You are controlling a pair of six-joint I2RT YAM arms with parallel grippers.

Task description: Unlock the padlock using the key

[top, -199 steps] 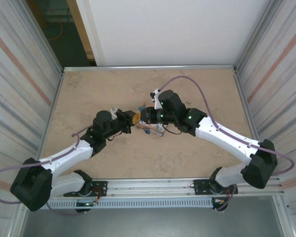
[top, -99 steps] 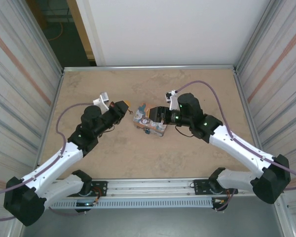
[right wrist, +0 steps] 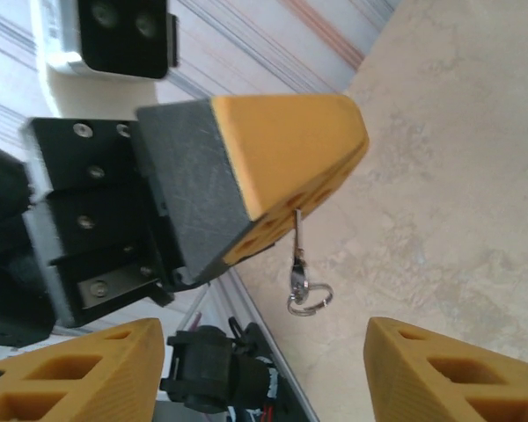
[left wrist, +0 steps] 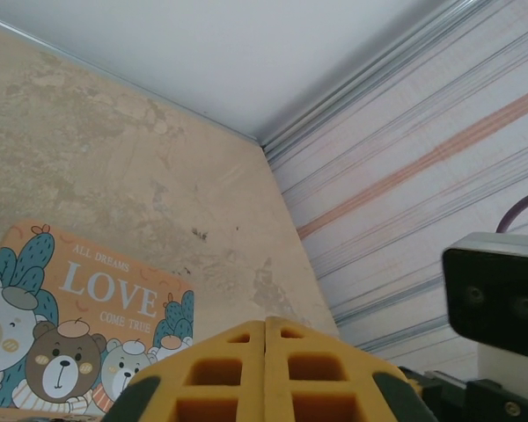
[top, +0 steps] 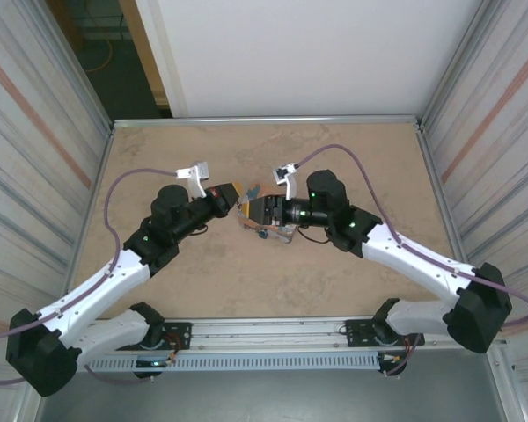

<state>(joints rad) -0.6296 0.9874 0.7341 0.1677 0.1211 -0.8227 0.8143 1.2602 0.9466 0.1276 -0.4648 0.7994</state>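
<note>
At mid-worktop (top: pixel 334 290) the two arms meet tip to tip. The left end effector (right wrist: pixel 299 158) has its yellow fingers pressed together, pinching the thin metal key (right wrist: pixel 297 251), which hangs down from them with its key ring (right wrist: pixel 306 297) dangling below. Facing it, the right end effector (right wrist: pixel 264 343) is spread wide and holds nothing. The orange-and-teal LOVE box (left wrist: pixel 79 308) lies flat just below them. The padlock is too small to make out in the top view.

Most of the key (right wrist: pixel 296 264) is hidden between the closed pads of the left gripper (right wrist: pixel 301 200), and the LOVE box (left wrist: pixel 88 290) is cut off at the left and bottom edges.
</note>
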